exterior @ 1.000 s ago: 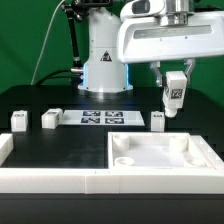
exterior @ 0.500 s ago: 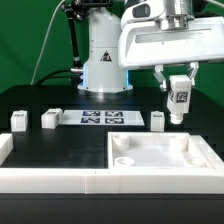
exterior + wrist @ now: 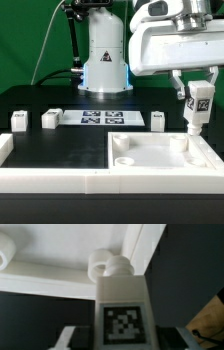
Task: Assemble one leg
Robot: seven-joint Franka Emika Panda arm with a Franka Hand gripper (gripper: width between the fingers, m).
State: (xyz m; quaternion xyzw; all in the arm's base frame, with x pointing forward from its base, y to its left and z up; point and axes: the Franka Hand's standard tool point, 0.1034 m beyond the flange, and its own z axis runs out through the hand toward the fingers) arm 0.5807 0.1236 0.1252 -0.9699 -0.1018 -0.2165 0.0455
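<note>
My gripper [image 3: 196,98] is shut on a white leg [image 3: 196,108] with a black-and-white tag, held upright in the air over the far right corner of the large white panel [image 3: 160,160]. In the wrist view the held leg [image 3: 123,297] fills the middle, its peg end pointing at a round corner socket [image 3: 100,263] of the panel [image 3: 60,277]; the gripper [image 3: 125,336] fingers sit on both sides of it. Three more legs lie on the table: two [image 3: 18,121] [image 3: 49,118] at the exterior view's left and one [image 3: 157,120] beside the marker board.
The marker board [image 3: 103,118] lies flat at mid-table in front of the robot base [image 3: 104,60]. A white raised rim [image 3: 50,180] runs along the front left, next to the panel. Another corner socket [image 3: 122,158] shows on the panel's left side.
The gripper has carried the leg toward the exterior view's right and slightly down, from beside the marker board to above the panel's far right corner.
</note>
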